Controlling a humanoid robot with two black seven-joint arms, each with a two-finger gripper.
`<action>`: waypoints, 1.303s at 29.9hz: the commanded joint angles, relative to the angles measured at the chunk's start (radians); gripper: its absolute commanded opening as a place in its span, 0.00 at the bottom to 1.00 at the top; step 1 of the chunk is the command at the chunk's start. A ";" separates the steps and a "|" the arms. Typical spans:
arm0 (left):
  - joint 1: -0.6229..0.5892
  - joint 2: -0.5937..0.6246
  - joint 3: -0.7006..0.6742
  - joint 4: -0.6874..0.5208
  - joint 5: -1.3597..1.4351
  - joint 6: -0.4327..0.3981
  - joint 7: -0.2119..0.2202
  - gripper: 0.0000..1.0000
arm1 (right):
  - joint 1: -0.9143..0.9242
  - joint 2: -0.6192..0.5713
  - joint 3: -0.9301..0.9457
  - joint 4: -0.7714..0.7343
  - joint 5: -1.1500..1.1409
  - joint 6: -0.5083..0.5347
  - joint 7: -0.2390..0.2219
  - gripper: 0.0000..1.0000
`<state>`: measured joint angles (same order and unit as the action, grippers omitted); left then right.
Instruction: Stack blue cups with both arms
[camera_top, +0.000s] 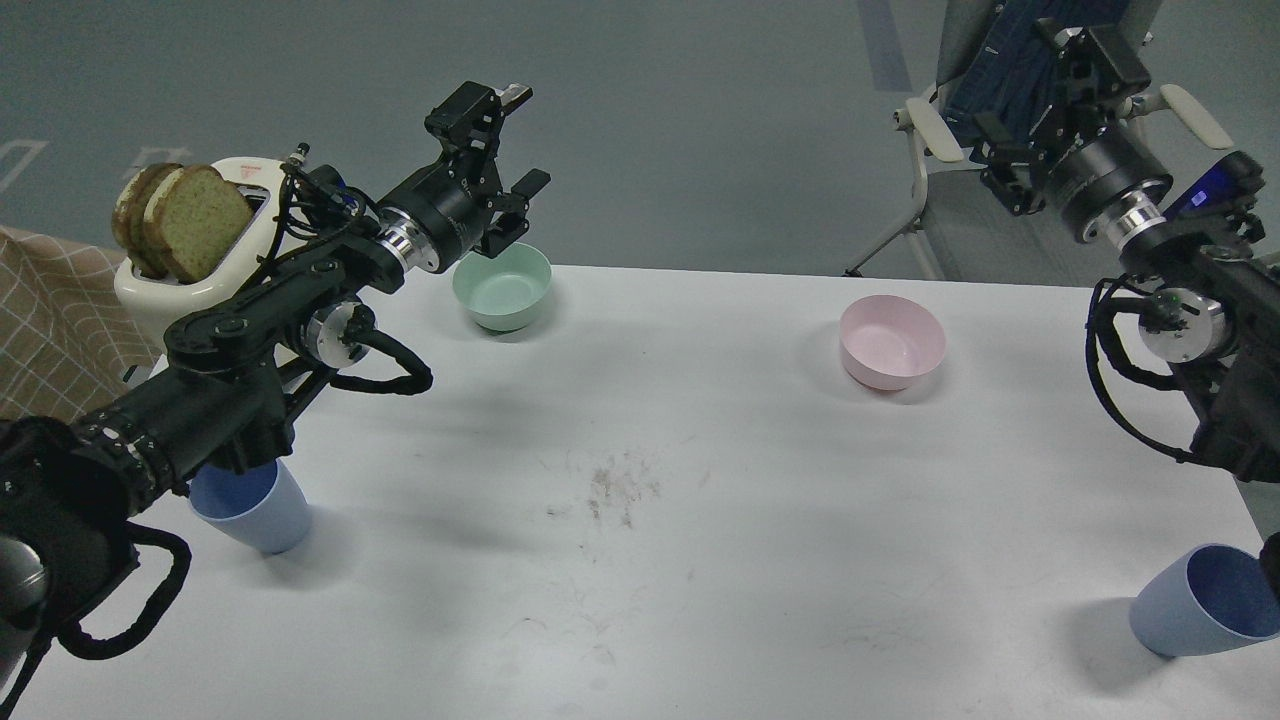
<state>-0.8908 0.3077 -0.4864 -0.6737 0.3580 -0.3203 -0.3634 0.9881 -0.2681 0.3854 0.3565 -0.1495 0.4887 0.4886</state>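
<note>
Both arms up, nothing held. Our left gripper (510, 150) gapes wide; right gripper (1040, 110) does too. Cups sit at 8 o'clock (255, 510) and 4 o'clock (1205, 600). We'd move back over them, tilt down, pinch each rim squarely.

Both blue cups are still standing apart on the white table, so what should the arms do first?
Probably lower the open left gripper toward the light-blue plastic tumbler under its arm; both grippers hang high and empty, far from either cup.
</note>
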 joint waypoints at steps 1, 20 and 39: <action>0.016 -0.004 0.000 0.000 0.001 -0.005 -0.003 0.98 | -0.037 0.044 0.027 -0.017 -0.004 0.000 0.000 1.00; 0.064 -0.006 -0.092 0.006 0.001 -0.008 0.009 0.98 | -0.034 0.093 0.066 -0.054 -0.002 0.000 0.000 1.00; 0.064 -0.009 -0.107 0.002 -0.008 -0.040 -0.003 0.98 | -0.036 0.110 0.066 -0.060 -0.004 0.000 0.000 1.00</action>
<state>-0.8268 0.2977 -0.5959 -0.6702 0.3498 -0.3334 -0.3665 0.9527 -0.1595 0.4511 0.2982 -0.1531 0.4887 0.4888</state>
